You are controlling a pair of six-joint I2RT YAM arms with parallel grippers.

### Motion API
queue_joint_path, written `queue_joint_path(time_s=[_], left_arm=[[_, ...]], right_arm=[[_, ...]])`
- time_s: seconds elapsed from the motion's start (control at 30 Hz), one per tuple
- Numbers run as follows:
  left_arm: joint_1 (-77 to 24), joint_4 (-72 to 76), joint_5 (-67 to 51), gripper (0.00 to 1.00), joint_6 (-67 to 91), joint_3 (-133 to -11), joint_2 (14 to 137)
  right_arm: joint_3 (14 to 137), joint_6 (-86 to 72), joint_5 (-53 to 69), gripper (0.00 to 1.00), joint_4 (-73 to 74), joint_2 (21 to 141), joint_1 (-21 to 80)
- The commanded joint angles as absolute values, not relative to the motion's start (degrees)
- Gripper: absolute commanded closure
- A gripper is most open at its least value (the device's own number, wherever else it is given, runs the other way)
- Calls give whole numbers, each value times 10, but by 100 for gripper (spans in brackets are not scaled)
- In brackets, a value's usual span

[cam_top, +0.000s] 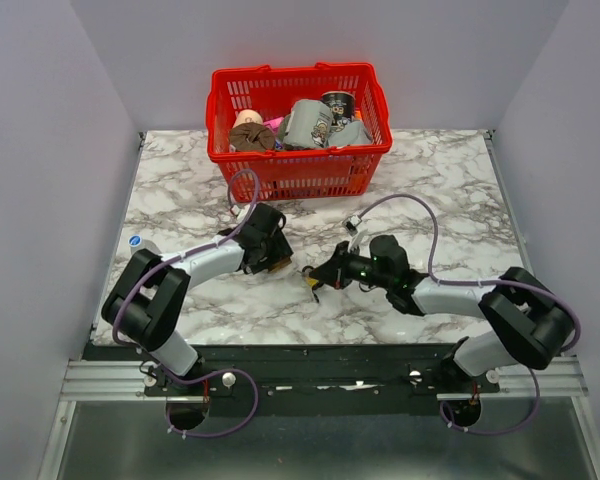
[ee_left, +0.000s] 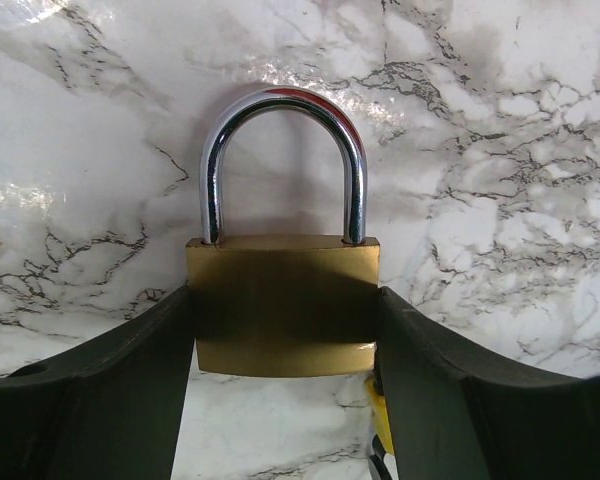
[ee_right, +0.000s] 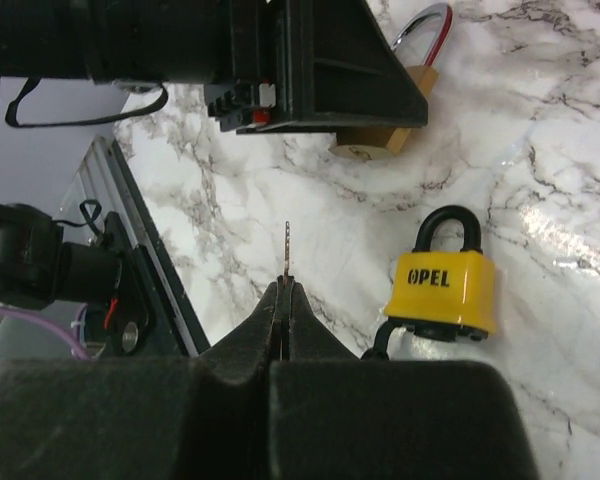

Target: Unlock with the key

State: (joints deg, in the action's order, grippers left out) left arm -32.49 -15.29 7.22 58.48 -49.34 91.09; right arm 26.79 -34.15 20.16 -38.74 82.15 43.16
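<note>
Top external view: both arms are reaching inward over the marbled worktop [cam_top: 450, 180], bringing the left tool [ee_left: 283, 340] and the right tool [ee_right: 283, 295] close together near its middle, facing each other but not touching.

Left tool state: standing wide, its two dark fingers pressing on the left and right flanks of the brass padlock [ee_left: 280, 300] and gripping the body between them.

Brass padlock: its silver shackle is pointing away from the left tool with both legs seated in the body. In the right wrist view its keyhole end is facing toward the right tool. Whether it is resting on the worktop or being held just above it cannot be told.

Right tool state: fully closed, its fingertips pinching the key [ee_right: 287, 250].

Key position: its slim grey blade is sticking out past the closed fingertips, seen edge-on. It is pointing toward the left tool and the brass padlock and is standing apart from both, above bare marble.

Yellow padlock [ee_right: 442, 290]: lying flat on the worktop just beside the right tool's fingers, black shackle closed, black lettering facing up. The key is not touching it.

Red basket [cam_top: 300, 175]: sitting at the far middle of the worktop, holding mixed items, well apart from both tools.
</note>
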Motion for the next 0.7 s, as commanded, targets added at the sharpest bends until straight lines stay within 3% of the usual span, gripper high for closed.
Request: queue_joint_path(time_s=[0.0, 0.67], left_arm=[[-316, -133, 23, 100, 609, -470, 899], [-289, -94, 1, 100, 645, -441, 872]], right_arm=[[304, -345, 167, 99, -446, 859, 436], [327, -364, 102, 99, -504, 964, 462]])
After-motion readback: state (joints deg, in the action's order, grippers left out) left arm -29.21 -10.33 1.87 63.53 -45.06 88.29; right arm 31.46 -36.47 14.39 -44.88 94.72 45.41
